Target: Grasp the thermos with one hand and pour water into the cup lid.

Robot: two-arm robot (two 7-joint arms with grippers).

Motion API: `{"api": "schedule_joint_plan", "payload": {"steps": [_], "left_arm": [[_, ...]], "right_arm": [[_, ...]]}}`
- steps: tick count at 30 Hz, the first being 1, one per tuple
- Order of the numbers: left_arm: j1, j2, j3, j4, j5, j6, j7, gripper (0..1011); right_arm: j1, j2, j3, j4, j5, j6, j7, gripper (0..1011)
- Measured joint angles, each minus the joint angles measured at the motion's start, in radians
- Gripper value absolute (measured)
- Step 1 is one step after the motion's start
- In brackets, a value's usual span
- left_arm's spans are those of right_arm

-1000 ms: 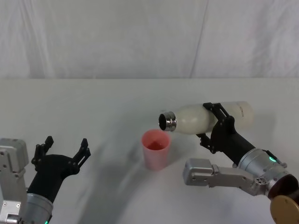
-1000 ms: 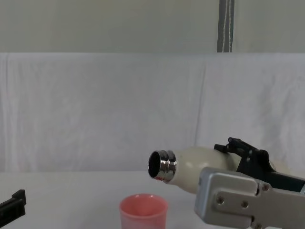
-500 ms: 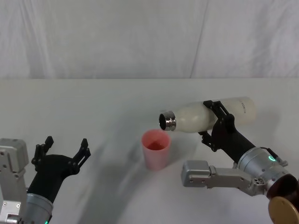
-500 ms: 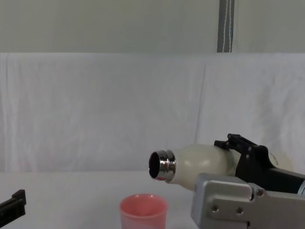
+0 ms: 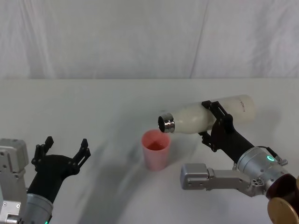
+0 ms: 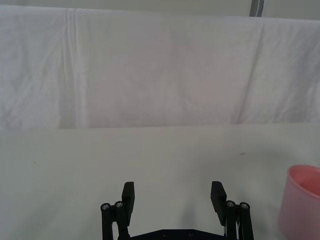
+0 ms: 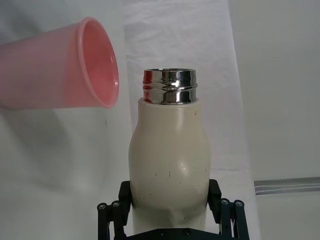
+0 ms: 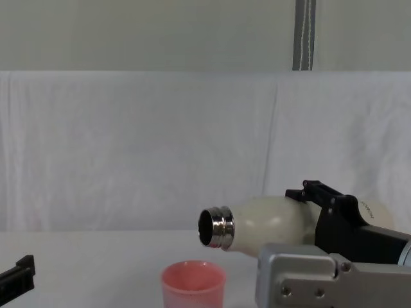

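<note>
- The right tool (image 5: 216, 122) is gripping the thermos (image 5: 205, 116) around the middle of its body, its black fingers (image 7: 216, 194) pressing in from both sides.
- The thermos is lying almost level in the air above the worktop (image 5: 93, 107), its steel neck tipping slightly downward — the open mouth is pointing toward the robot's left.
- In the head view, the neck is hanging just above the far right rim of the cup lid (image 5: 156, 149), close to it but not touching.
- In the chest view, the thermos (image 8: 270, 221) is showing its dark open mouth just above and a little right of the cup lid (image 8: 193, 283); I cannot tell whether any water is leaving it.
- The cup lid is standing upright on the white worktop, near the middle, between the two arms.
- In the right wrist view, the thermos (image 7: 169, 165) is sitting with its shiny neck near the cup lid (image 7: 65, 65) rim.
- The left tool (image 5: 63, 151) is hovering low at the robot's left, well apart from the cup lid, its fingers (image 6: 128, 192) spread wide and holding nothing.
- A white cloth (image 5: 140, 37) is hanging behind the worktop.
</note>
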Motion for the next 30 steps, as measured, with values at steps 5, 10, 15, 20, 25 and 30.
{"api": "schedule_joint_plan", "payload": {"steps": [5, 10, 15, 20, 25, 30], "left_arm": [[0.000, 0.000, 0.000, 0.000, 0.000, 0.000, 0.000, 1001], [0.000, 0.000, 0.000, 0.000, 0.000, 0.000, 0.000, 1001], [0.000, 0.000, 0.000, 0.000, 0.000, 0.000, 0.000, 1001], [0.000, 0.000, 0.000, 0.000, 0.000, 0.000, 0.000, 1001], [0.000, 0.000, 0.000, 0.000, 0.000, 0.000, 0.000, 1001], [0.000, 0.000, 0.000, 0.000, 0.000, 0.000, 0.000, 1001]], "right_arm": [[0.003, 0.003, -0.005, -0.002, -0.010, 0.004, 0.003, 947], [0.007, 0.007, -0.009, -0.008, -0.019, 0.007, 0.005, 947], [0.011, 0.011, -0.013, -0.012, -0.030, 0.011, 0.005, 947], [0.013, 0.015, -0.019, -0.018, -0.043, 0.018, 0.010, 947], [0.015, 0.018, -0.022, -0.025, -0.053, 0.025, 0.012, 947], [0.017, 0.021, -0.023, -0.029, -0.057, 0.026, 0.015, 947]]}}
